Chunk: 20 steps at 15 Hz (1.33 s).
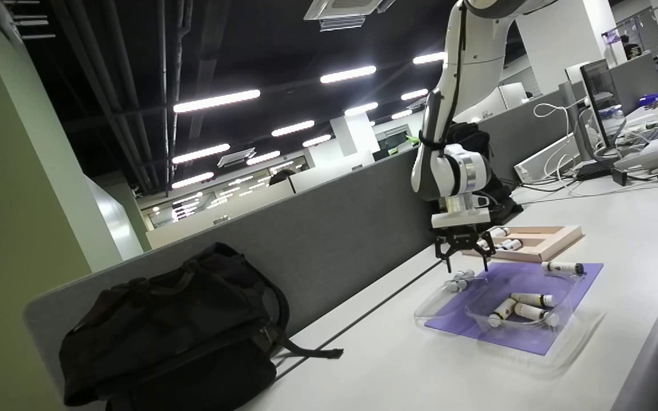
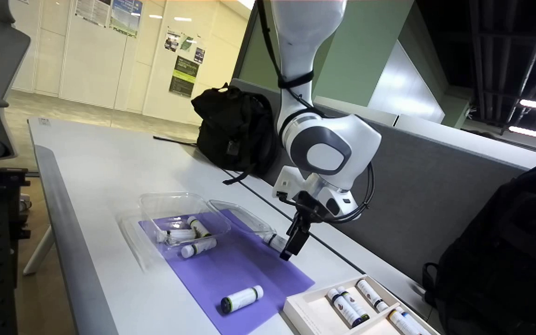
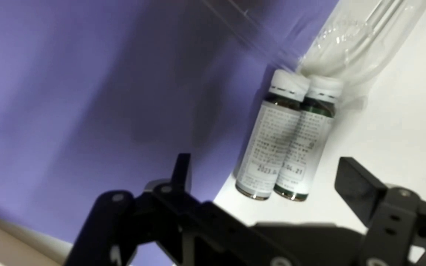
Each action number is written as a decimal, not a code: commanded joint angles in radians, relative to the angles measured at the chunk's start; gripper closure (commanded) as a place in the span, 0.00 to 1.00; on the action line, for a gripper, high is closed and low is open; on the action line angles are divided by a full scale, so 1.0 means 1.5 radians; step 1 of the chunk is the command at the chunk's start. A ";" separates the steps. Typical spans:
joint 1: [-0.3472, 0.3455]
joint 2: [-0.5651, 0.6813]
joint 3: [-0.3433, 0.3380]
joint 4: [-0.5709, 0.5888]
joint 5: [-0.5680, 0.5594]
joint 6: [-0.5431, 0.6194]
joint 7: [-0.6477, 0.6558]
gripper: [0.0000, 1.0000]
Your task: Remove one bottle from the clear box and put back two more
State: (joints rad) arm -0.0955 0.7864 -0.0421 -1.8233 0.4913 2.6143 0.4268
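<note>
Rows of lit ceiling tubes hang beyond a grey partition, and along it runs a white desk, with a black backpack toward one end and a monitor and keyboard toward the other. On the desk lies a flat purple mat, and at one end of the mat stands the clear box, a see-through plastic container with three white-labelled bottles lying in it. Just beside the box, on the partition side, is a clear plastic piece with a curved rim; whether it is joined to the box I cannot tell. One loose bottle lies alone on the mat, well apart from the box and near a pale divided tray that holds several more bottles. Over the mat's partition side, the white robot arm reaches down with its gripper above a pair of glass bottles, the two fingers spread wide. As the wrist view shows, the pair lies in the gap between the fingers, side by side and touching each other, apart from either finger. Both rest on their sides at the mat's edge, white caps turned toward the clear plastic piece, and "2023" can be read on one printed label.
</note>
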 commanded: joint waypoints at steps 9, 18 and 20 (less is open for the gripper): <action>0.022 -0.026 -0.022 -0.042 -0.014 0.003 0.037 0.00; 0.030 -0.027 -0.039 -0.044 -0.020 -0.025 0.057 0.00; 0.033 -0.035 -0.043 -0.051 -0.022 -0.039 0.062 0.00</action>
State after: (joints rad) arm -0.0616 0.7737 -0.0883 -1.8601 0.4878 2.5955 0.4637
